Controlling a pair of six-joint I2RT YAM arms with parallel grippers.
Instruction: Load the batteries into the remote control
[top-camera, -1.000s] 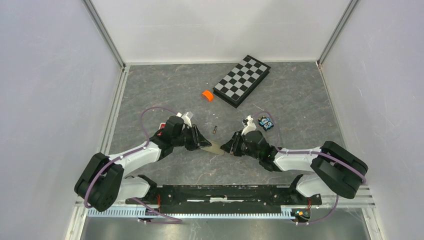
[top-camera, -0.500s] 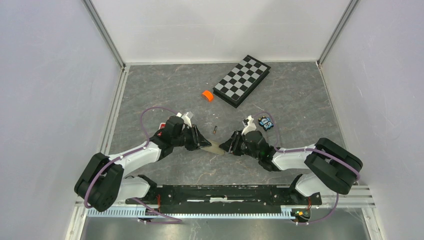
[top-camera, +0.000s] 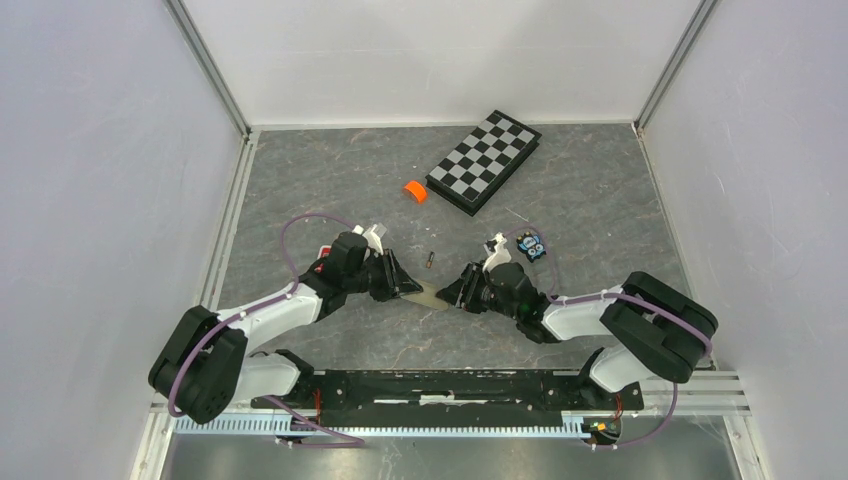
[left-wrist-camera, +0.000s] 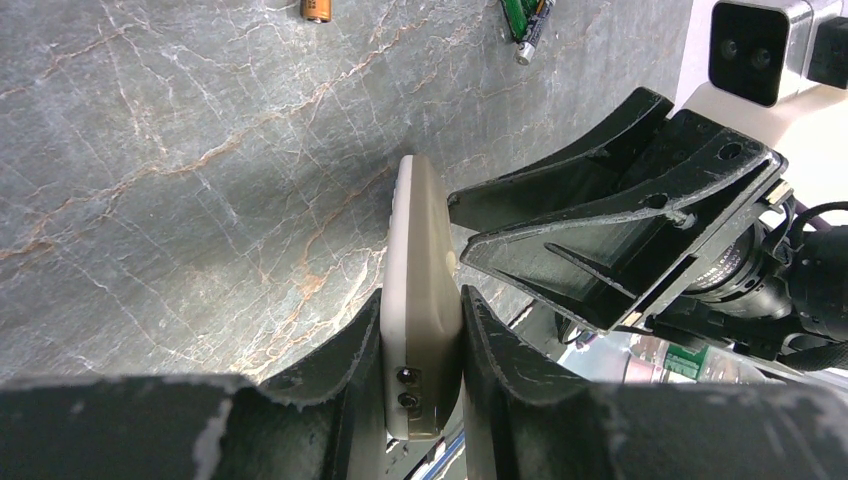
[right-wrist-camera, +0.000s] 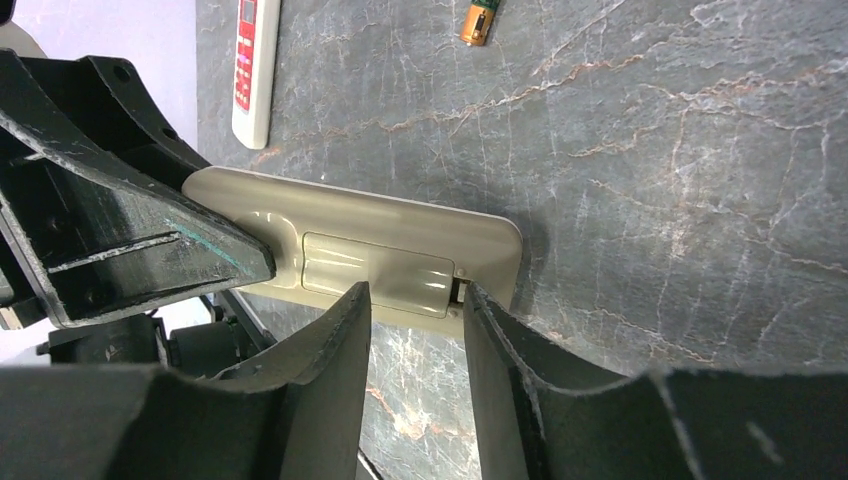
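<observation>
A: Where is the remote control (left-wrist-camera: 418, 220)?

B: It is in the left tool (left-wrist-camera: 421, 300). The two black fingers squeeze one end of it from both sides. It is turned broad side up.

A: And the right tool (right-wrist-camera: 415, 295)?

B: It is at the other end of the remote control, right by the little battery door. Its fingers are a bit apart. The edge of the door shows in the gap between them.

A: Where are the batteries?

B: Neither tool has one. A coppery battery (left-wrist-camera: 316, 9) lies on the grey bench (top-camera: 330, 180), a little way past the remote control and apart from both tools. A green battery (left-wrist-camera: 525, 20) lies off to the side, nearer the right tool.

A: Anything else close by?

B: A white remote (right-wrist-camera: 255, 70) with red buttons lies flat on the bench, just beside the left tool.
</observation>
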